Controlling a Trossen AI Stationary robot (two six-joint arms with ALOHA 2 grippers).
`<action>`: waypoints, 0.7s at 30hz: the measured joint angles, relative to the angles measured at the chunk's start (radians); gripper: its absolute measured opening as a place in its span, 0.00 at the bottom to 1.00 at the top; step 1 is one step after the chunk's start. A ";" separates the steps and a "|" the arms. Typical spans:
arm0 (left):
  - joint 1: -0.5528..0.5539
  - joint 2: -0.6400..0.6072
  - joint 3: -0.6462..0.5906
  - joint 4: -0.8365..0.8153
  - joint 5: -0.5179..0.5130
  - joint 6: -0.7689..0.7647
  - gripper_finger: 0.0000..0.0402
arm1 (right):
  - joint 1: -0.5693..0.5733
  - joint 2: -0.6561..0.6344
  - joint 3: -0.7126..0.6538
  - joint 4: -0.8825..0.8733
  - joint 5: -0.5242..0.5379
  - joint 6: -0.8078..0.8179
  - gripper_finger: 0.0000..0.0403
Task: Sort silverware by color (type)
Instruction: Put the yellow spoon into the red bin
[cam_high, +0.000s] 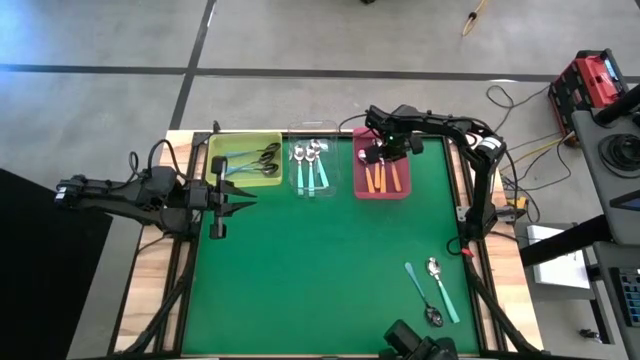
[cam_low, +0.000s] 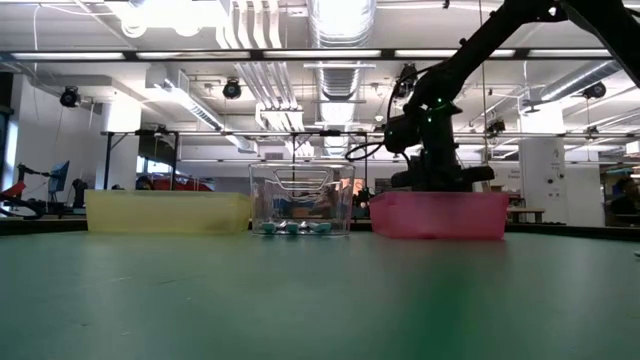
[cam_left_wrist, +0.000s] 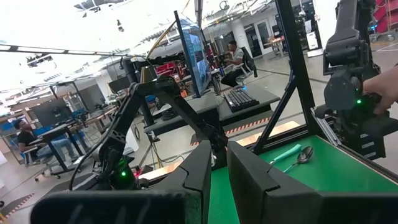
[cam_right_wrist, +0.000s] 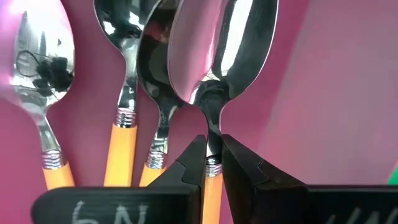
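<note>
A pink bin at the table's far edge holds several orange-handled spoons with silver bowls. My right gripper points down into this bin and is shut on one of them; in the high view my right gripper stands over the bin's far half. Two teal-handled spoons lie flat on the green mat at the near right, one with a dark bowl and one with a silver bowl. My left gripper waits at the table's left edge, shut and holding nothing. My right gripper pinches the orange spoon's thin metal neck, between bowl and handle, with its two fingertips. The fingers come from above and lie across the spoon. The spoon lies level under them, its bowl overlapping a neighbouring spoon's bowl inside the bin.
A yellow bin with dark-bowled teal spoons and a clear bin with silver-bowled teal spoons stand left of the pink one. The mat's middle is bare. A person's hand shows at the table's near side.
</note>
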 joint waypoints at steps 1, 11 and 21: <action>0.000 0.000 0.000 0.000 0.000 0.000 0.09 | 0.000 0.000 0.000 0.004 0.000 0.000 0.07; 0.000 0.000 0.000 0.000 0.000 0.000 0.09 | 0.000 0.000 0.000 0.015 0.001 0.002 0.07; 0.000 0.000 0.000 0.000 0.000 0.000 0.09 | 0.000 0.000 0.000 0.027 0.014 0.000 0.19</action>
